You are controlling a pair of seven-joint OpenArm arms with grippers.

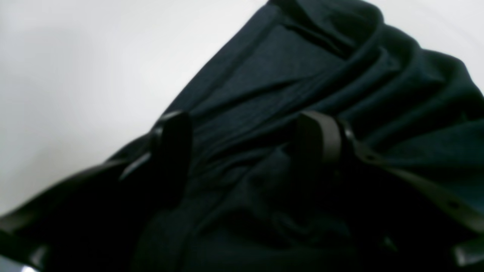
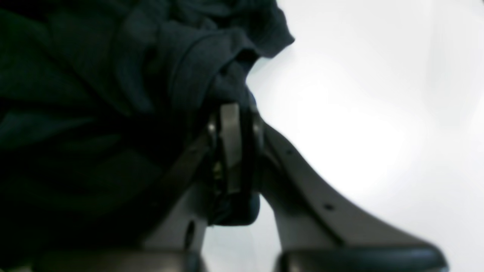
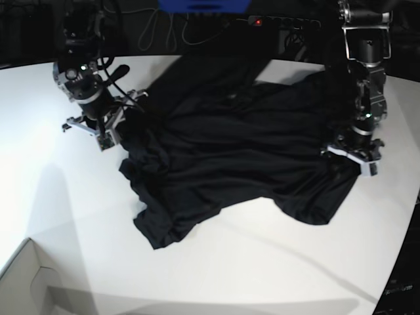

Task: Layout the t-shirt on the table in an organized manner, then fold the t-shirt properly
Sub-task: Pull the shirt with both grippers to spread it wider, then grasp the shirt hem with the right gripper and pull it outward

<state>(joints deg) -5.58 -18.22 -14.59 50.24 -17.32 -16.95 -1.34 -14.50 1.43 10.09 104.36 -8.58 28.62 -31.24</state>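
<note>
Across the middle of the base view, the t-shirt (image 3: 243, 144) is lying rumpled on the table (image 3: 59, 197), spread only in part. You are gripping it at one side only: the right gripper (image 3: 108, 134), at that view's left, is pinching a bunched edge with jaws closed narrow on the cloth, while the left gripper (image 1: 249, 151) is straddling a fold with fingers (image 1: 317, 136) apart. Close the left jaws fully before pulling; then draw both hands outward evenly, keeping the fabric low. The white surface is offering ample bare room below the garment; a cardboard box (image 3: 29, 279) is sitting lower left.
</note>
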